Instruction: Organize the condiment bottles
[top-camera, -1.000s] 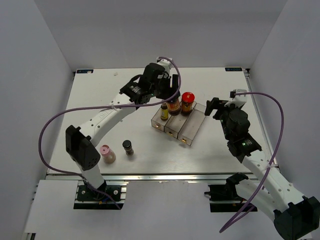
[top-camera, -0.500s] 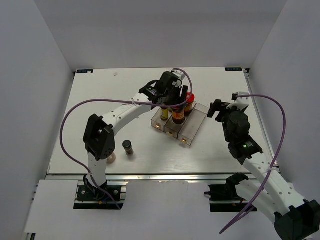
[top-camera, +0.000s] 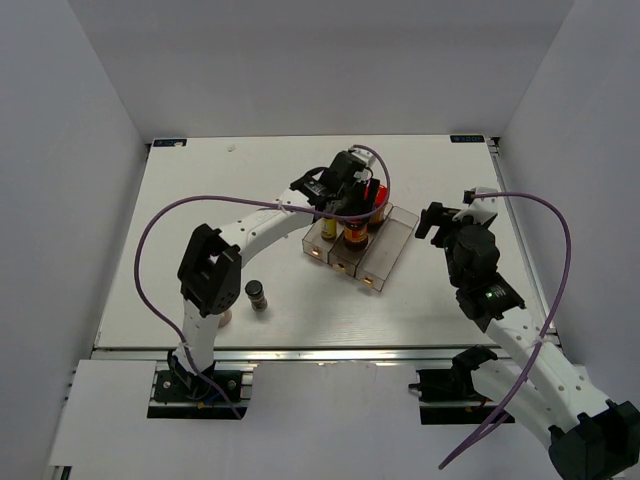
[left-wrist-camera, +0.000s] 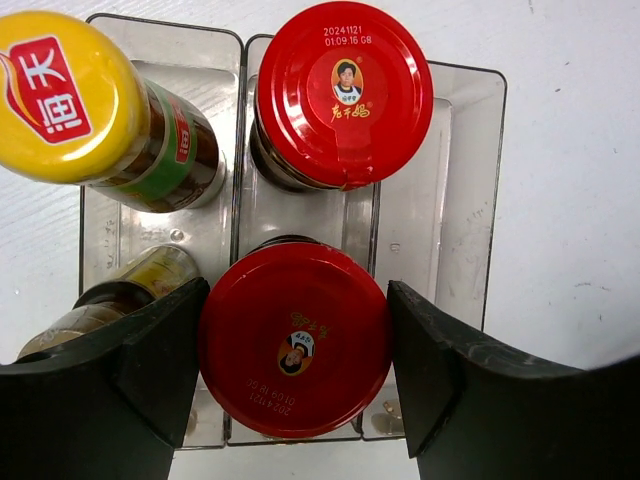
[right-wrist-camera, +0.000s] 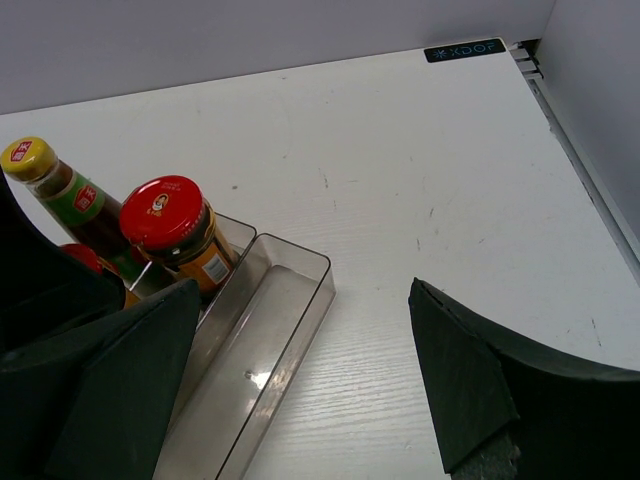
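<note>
My left gripper (left-wrist-camera: 293, 345) is shut on a squat red-lidded jar (left-wrist-camera: 293, 340), holding it by the lid in the near end of the clear tray's (left-wrist-camera: 470, 200) middle compartment. The second red-lidded jar (left-wrist-camera: 343, 95) stands at that compartment's far end. The tall yellow-capped bottle (left-wrist-camera: 65, 95) and the small yellow-labelled one (left-wrist-camera: 130, 295) stand in the left compartment. In the top view the left gripper (top-camera: 352, 215) covers the tray's (top-camera: 385, 255) back. The black-capped bottle (top-camera: 257, 294) stands on the table; the pink one (top-camera: 227, 318) is mostly hidden behind the left arm. My right gripper (right-wrist-camera: 300, 390) is open and empty.
The tray's right compartment (right-wrist-camera: 265, 340) holds nothing. The right gripper (top-camera: 440, 218) hovers just right of the tray. White walls close in the table on three sides. The left arm's elbow stands near the black-capped bottle.
My left gripper has carried the red-lidded jar down into the middle compartment. The left elbow swung right. The right arm has barely moved.
</note>
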